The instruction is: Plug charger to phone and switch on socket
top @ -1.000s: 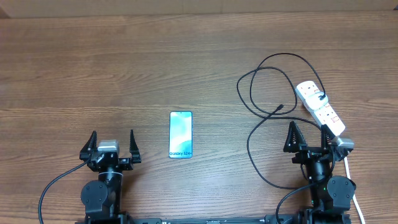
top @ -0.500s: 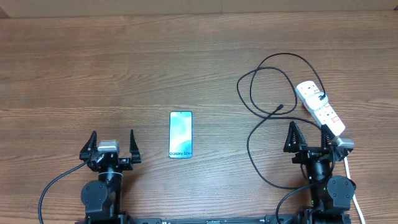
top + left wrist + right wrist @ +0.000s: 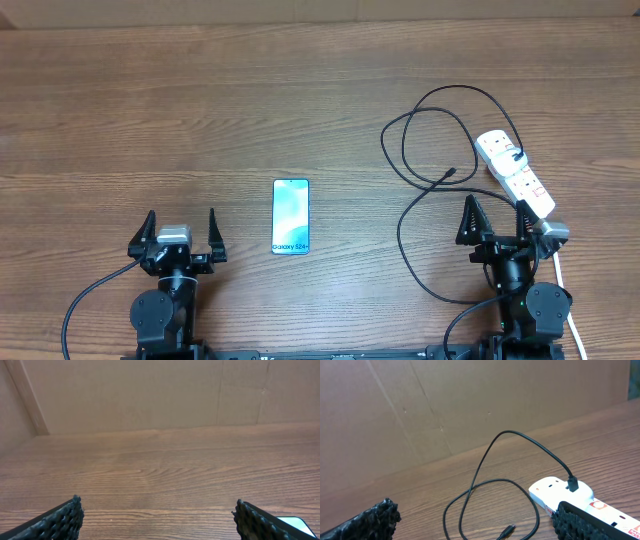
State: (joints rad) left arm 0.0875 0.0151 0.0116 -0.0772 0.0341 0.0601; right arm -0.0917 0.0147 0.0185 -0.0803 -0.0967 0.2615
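**Phone.** The phone point(image 3: 291, 216) lies flat on the tabletop point(image 3: 200, 100), screen up. Its lettered short edge is turned toward the arms. Nothing is inserted in it and nothing touches it. In the left wrist view, only one corner of it is seen, at the lower right, beside the right finger point(image 3: 260, 522).

**Left end effector.** The left end effector point(image 3: 181, 215) is located just left of the phone and slightly nearer the robot base. Its jaws are spread fully apart and nothing is held between them.

**Right end effector.** The right end effector point(image 3: 494, 203) is located well to the right of the phone, at about the same depth. Its jaws are likewise spread wide and nothing is held. One finger is seen overlapping the near end of the socket in the overhead view; whether contact is made cannot be told.

**Socket.** The socket point(image 3: 515, 172) is placed far to the right of the phone, lying diagonally. Its white cord point(image 3: 563, 275) leads off past the right arm. The position of its switches cannot be told.

**Charger.** The charger point(image 3: 400, 232) is laid in loose loops on the tabletop, to the right of the phone, between it and the socket. One end is plugged into the socket. The free plug tip point(image 3: 453, 174) rests on the tabletop, well apart from the phone and near the socket.

**Background.** A cardboard wall point(image 3: 150, 390) is seen beyond the phone, at the far edge of the tabletop.
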